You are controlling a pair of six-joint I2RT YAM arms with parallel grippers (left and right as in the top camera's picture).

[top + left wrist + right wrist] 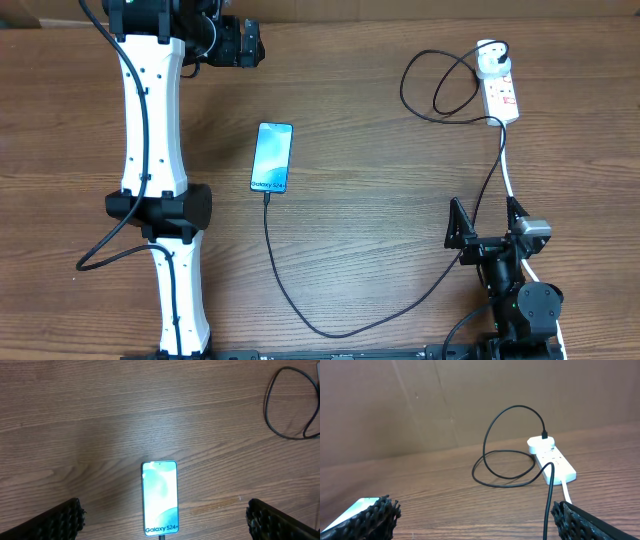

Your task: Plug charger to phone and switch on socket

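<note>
The phone (272, 158) lies flat mid-table, its blue-teal screen lit (160, 497). The charger's black cable (330, 333) meets the phone's near short end and sweeps round to the right, up to the round white adapter (490, 62) seated in the socket (503, 98). In the right wrist view the socket (554, 461) lies ahead with the cable looped beside it (505, 467). My left gripper (245, 45) is open beyond the phone's far end, its fingers (57, 520) wide apart. My right gripper (487, 222) is open too, short of the socket, with the cable between its fingers (590, 520).
The socket's white cord (510, 180) runs back toward my right arm, next to the black cable. A cardboard wall (470, 400) stands behind the table. The left arm (150, 150) stretches along the table's left side.
</note>
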